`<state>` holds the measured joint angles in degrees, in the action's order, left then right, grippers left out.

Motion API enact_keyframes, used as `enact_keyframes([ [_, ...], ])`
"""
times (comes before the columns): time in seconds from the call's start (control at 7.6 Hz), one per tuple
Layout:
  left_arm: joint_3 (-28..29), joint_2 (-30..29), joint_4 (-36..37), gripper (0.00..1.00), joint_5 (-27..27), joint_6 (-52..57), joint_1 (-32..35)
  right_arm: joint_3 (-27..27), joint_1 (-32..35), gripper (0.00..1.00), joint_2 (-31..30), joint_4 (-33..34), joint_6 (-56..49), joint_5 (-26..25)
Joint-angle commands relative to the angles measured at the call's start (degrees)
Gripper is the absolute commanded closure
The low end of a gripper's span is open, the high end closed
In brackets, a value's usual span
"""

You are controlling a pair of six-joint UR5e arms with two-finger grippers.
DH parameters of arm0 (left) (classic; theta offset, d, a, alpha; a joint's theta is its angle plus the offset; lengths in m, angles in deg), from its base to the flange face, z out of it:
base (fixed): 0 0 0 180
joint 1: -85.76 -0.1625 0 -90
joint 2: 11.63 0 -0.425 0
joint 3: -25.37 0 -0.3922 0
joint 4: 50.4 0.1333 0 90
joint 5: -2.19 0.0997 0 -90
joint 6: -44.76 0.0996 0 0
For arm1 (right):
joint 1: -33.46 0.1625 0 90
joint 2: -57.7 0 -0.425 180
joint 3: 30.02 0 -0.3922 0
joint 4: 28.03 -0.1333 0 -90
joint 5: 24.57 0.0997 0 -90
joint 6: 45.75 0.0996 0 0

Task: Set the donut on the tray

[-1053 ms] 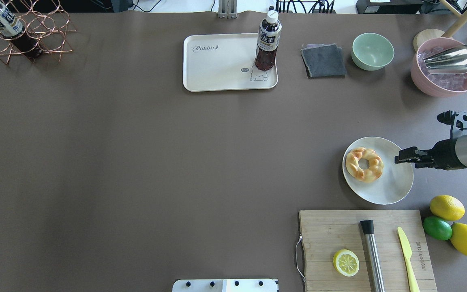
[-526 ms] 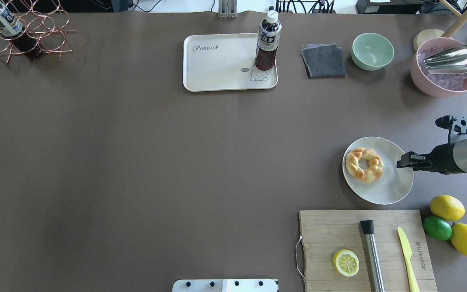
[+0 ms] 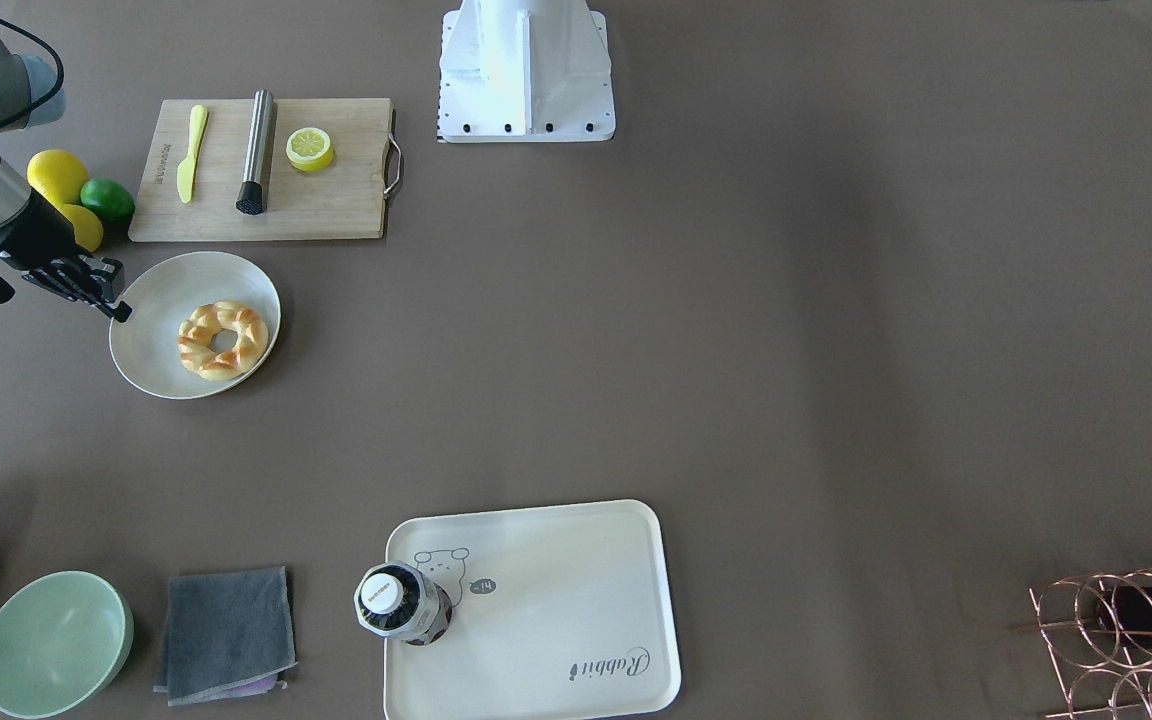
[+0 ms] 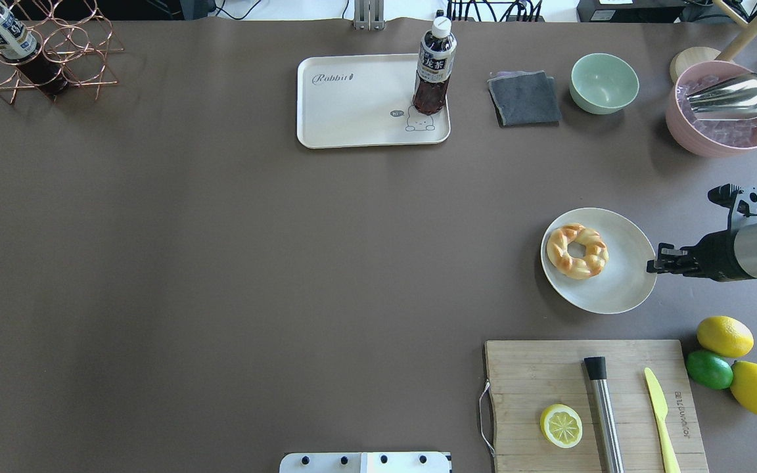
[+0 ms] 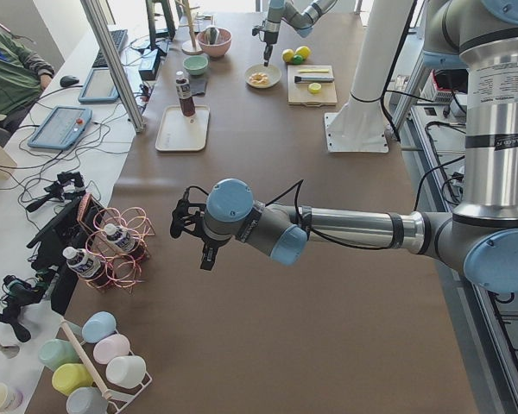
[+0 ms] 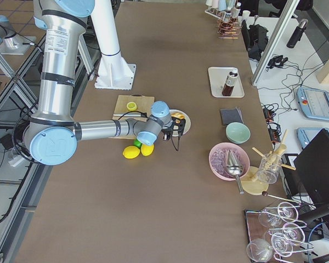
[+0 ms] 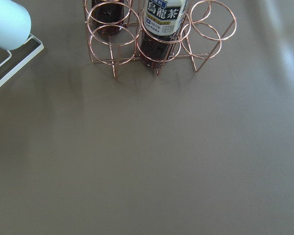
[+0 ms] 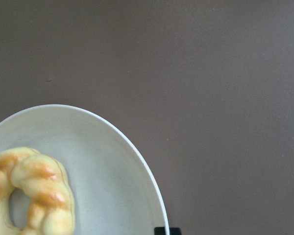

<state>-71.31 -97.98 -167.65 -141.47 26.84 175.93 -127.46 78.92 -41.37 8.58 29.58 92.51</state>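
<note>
The golden-brown braided donut (image 4: 577, 251) lies on the left part of a round white plate (image 4: 621, 282) at the table's right; it also shows in the front view (image 3: 223, 339) and the right wrist view (image 8: 34, 191). The cream tray (image 4: 352, 112) with the bear drawing and "Rabbit" script sits at the far middle, with an upright tea bottle (image 4: 434, 69) on its right corner. My right gripper (image 4: 654, 265) is closed on the plate's right rim, apart from the donut. My left gripper (image 5: 198, 233) shows only in the exterior left view; it is empty, but I cannot tell whether it is open or closed.
A wooden cutting board (image 4: 549, 374) with a lemon half (image 4: 561, 425), a steel muddler and a yellow knife lies near the plate. Lemons and a lime (image 4: 709, 370) sit behind the right arm. Grey cloth (image 4: 524, 97), green bowl (image 4: 604, 82), pink bowl (image 4: 723, 108) and a copper bottle rack (image 4: 37, 52) line the far edge.
The plate with the donut has slid left and away from the robot. My right gripper has closed on the plate's right rim.
</note>
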Motion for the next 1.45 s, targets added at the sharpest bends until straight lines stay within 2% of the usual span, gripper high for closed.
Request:
enact_keyframes([
  [0.0,-0.2,0.0,0.0,0.01,0.0,-0.2,-0.1,-2.7,-0.1,1.0,1.1,0.3,4.2,0.4],
  [0.13,-0.4,-0.4,0.0,0.01,-0.3,-2.9,-0.1,-2.8,-0.1,1.0,2.9,0.5,5.5,0.4],
  [0.39,-1.1,-1.5,0.3,0.01,-4.9,-8.5,-0.3,-3.0,-0.2,1.0,8.9,2.9,8.7,0.4],
  [0.66,-5.0,-3.9,0.2,0.01,-4.9,-21.0,-4.9,-3.1,-1.6,1.0,20.3,13.0,15.1,-0.5],
  [0.92,-6.8,-8.2,0.2,0.01,-4.6,-32.1,-9.3,-4.6,-4.8,1.0,28.3,21.5,20.3,-4.0],
  [1.32,-9.2,-14.3,0.2,0.01,-2.9,-45.4,-15.8,-4.5,-10.8,1.0,47.2,44.3,26.4,-8.9],
])
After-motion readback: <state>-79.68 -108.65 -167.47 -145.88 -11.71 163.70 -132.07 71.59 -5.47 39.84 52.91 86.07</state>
